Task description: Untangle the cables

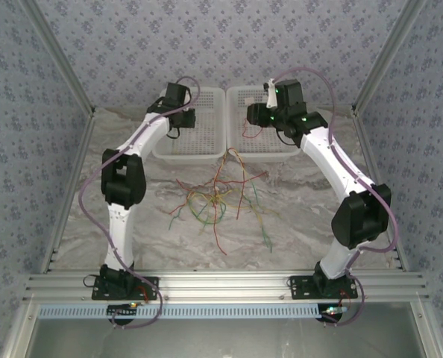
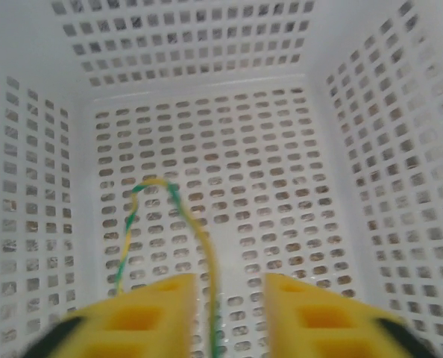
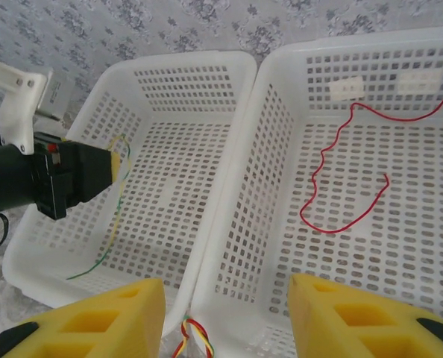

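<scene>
The cables lie as a loose tangle [image 1: 218, 195] of red, green, yellow and orange wires on the marble table in front of two white baskets. My left gripper [image 2: 229, 287] hangs inside the left basket [image 2: 206, 127], jaws slightly open. A yellow-green cable [image 2: 199, 231] loops over the basket floor and runs loosely between its fingers, pinched by neither. My right gripper [image 3: 227, 287] hovers over the baskets' near rims, open with nothing between its fingers. A red cable [image 3: 330, 232] lies curled in the right basket [image 3: 356, 41]. A twisted red, yellow and green strand [image 3: 194, 339] shows below the rims.
The two baskets [image 1: 192, 155] [image 1: 266, 155] stand side by side against the back wall. Both arms reach over them, the left gripper [image 1: 178, 119] and the right gripper [image 1: 251, 119] close together. Aluminium frame rails bound the table on the sides and front.
</scene>
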Controlling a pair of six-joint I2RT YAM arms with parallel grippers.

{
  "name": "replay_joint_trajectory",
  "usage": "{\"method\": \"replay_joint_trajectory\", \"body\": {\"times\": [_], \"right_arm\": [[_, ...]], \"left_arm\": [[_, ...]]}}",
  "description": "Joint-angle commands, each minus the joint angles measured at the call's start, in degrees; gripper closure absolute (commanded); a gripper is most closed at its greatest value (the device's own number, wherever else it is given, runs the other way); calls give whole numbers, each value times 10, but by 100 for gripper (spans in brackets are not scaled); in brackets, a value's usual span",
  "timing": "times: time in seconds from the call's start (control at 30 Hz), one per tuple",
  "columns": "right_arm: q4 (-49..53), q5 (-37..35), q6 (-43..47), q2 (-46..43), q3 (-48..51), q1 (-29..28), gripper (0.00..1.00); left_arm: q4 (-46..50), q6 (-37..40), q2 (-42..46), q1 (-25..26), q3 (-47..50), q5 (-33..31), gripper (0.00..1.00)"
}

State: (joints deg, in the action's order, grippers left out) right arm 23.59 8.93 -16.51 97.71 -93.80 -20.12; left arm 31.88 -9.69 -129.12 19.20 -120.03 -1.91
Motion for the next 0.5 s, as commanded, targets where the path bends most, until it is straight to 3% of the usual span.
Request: {"method": "replay_joint_trajectory", "body": {"times": [0.0,0.13,0.27,0.33,0.47], "right_arm": [[-33,43,-8,0,8,2,51],[-120,173,4,31,27,24,49],[-220,318,-12,84,25,63,46],[-242,332,27,99,24,65,38],[-201,308,189,131,-5,38,24]], "left_arm": [[6,-31,36,-5,-45,104,100],[-211,-24,169,-19,175,197,100],[-235,-32,190,-71,203,402,100],[-236,-19,204,-91,219,493,100],[-217,35,258,-103,261,557,100]]}}
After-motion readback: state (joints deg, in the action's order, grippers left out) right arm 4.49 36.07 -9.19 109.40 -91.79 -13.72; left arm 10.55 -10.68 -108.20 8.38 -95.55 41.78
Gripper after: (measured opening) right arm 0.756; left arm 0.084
